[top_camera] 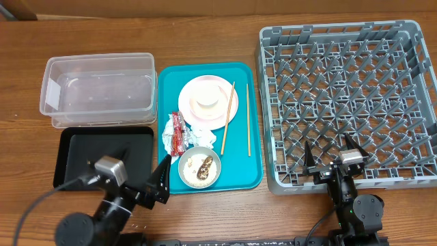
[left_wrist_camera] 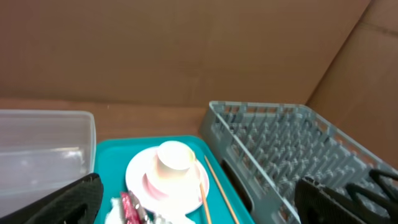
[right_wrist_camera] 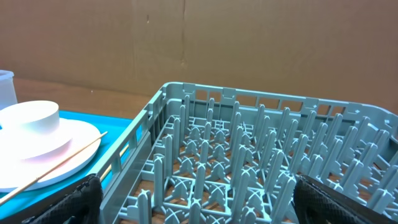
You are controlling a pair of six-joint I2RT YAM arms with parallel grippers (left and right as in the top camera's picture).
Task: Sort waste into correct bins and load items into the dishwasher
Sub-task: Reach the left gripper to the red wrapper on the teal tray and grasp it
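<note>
So you've sorted nothing: rack [top_camera: 339, 31], tub [top_camera: 100, 60] empty, everything on teal tray [top_camera: 240, 164]; left gripper [top_camera: 145, 161], right gripper [top_camera: 329, 153] spread.

Test rig; wooden table [top_camera: 205, 34], cardboard backdrop [right_wrist_camera: 249, 43]

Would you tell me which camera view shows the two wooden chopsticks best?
The overhead view: both chopsticks show full length on the teal tray, one leaning on the pink plate. The left wrist view shows parts of both; the right wrist view shows one across the plate and part of the other by the rack's edge.
</note>
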